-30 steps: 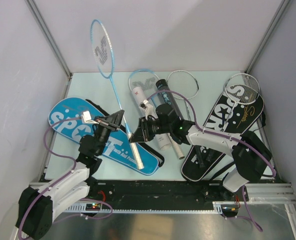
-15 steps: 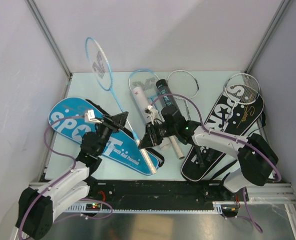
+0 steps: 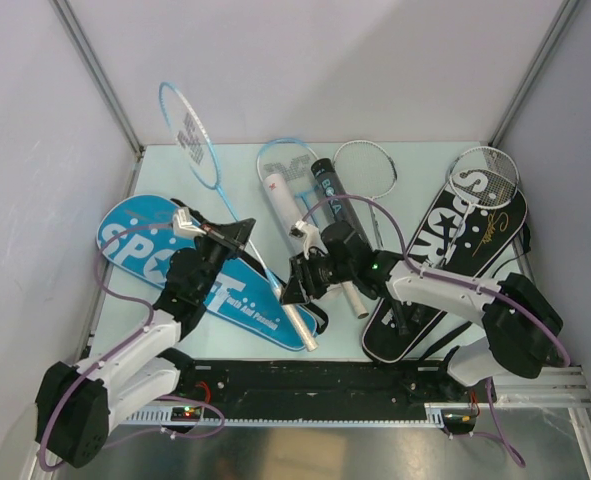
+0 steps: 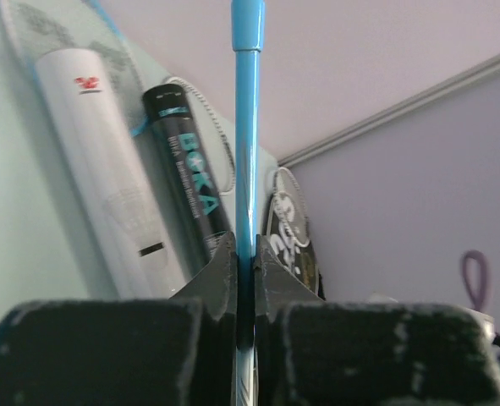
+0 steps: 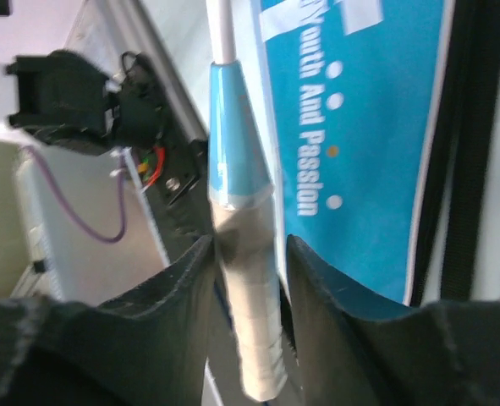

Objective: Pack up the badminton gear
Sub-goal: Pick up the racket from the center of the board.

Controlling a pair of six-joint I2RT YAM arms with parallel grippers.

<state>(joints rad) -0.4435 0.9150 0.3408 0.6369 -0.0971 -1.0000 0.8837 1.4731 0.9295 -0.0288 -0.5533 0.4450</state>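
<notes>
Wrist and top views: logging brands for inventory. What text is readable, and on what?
"SPO", then covered, and "Youth And Passion": flat blue fabric racket cover.
"BOKA": black cylindrical tube; smaller print blurred.
"SPOR", rest unclear: black fabric racket cover; gold script unreadable.
White cylindrical tube: red mark, unreadable.

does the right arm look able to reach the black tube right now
Likely yes: the right gripper stands open around the racket handle, and the black tube lies exposed just beyond that arm.

pale lilac walls (image 3: 375, 60) and grey corner posts (image 3: 95, 72) enclose a pale green tabletop (image 3: 165, 170).
</notes>
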